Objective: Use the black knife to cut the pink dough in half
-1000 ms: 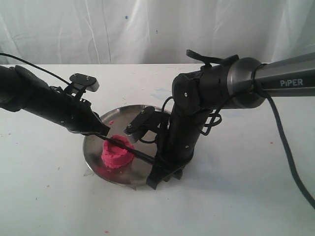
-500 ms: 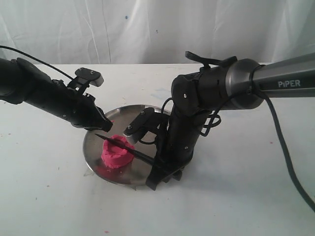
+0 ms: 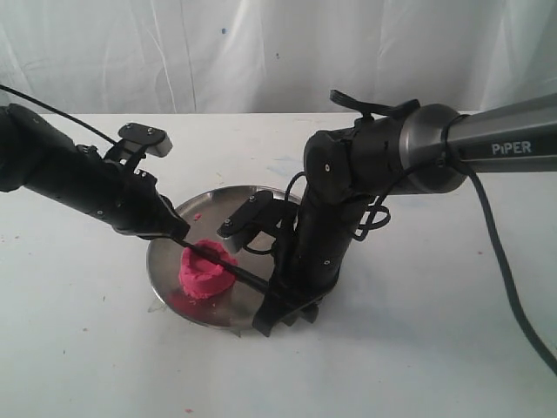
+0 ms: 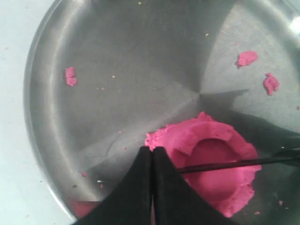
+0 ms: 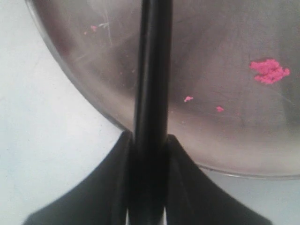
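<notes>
The pink dough (image 3: 207, 273) is a round lump with a dented top, lying on the steel plate (image 3: 165, 252). The black knife (image 3: 239, 276) lies across the top of the dough, its blade (image 4: 234, 163) crossing the dent. My right gripper (image 3: 268, 315) is at the plate's near rim, shut on the knife's handle (image 5: 152, 70). My left gripper (image 3: 178, 233) is shut with nothing between its fingers (image 4: 140, 187). It sits over the dough's (image 4: 187, 138) edge, and the blade's tip end disappears under it.
Small pink crumbs (image 4: 247, 58) are scattered over the plate (image 4: 117, 56), and more crumbs (image 5: 269, 70) lie near the handle side. White tabletop (image 3: 418, 348) surrounds the plate. The right arm's bulky links (image 3: 365, 174) stand over the plate's right side.
The left gripper rose a little, then dropped back left to the blade's tip end. The knife and right gripper stayed at the near rim.
</notes>
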